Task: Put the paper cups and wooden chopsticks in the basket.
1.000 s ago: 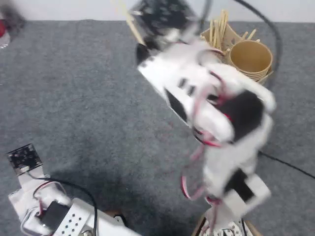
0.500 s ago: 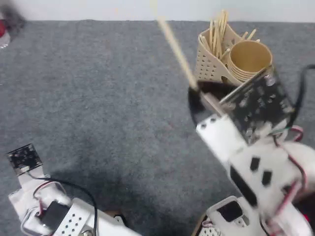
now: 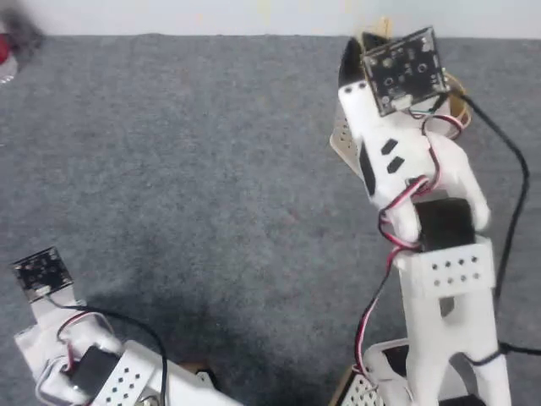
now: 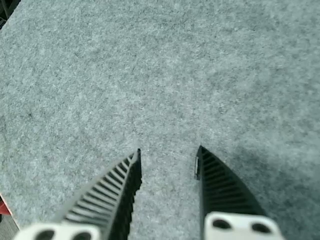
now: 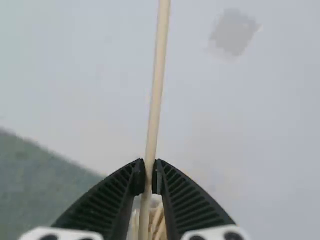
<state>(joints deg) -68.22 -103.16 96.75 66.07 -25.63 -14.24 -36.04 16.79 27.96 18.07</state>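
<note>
Grey felt mat [image 3: 186, 169] covers the table. Your white right arm [image 3: 423, 186] rises from the near right edge and leans over the beige perforated plastic basket [image 3: 341, 142] at the mat's far right, hiding most of it. Your white left arm [image 3: 84, 368] sits at the near left corner. Left gripper [image 4: 167, 160]: jaws moderately apart, nothing between them, above bare mat. Right gripper [image 5: 148, 172]: clamped on 1 pale wooden chopstick [image 5: 157, 75], which runs straight out past the fingertips, above the basket.
</note>
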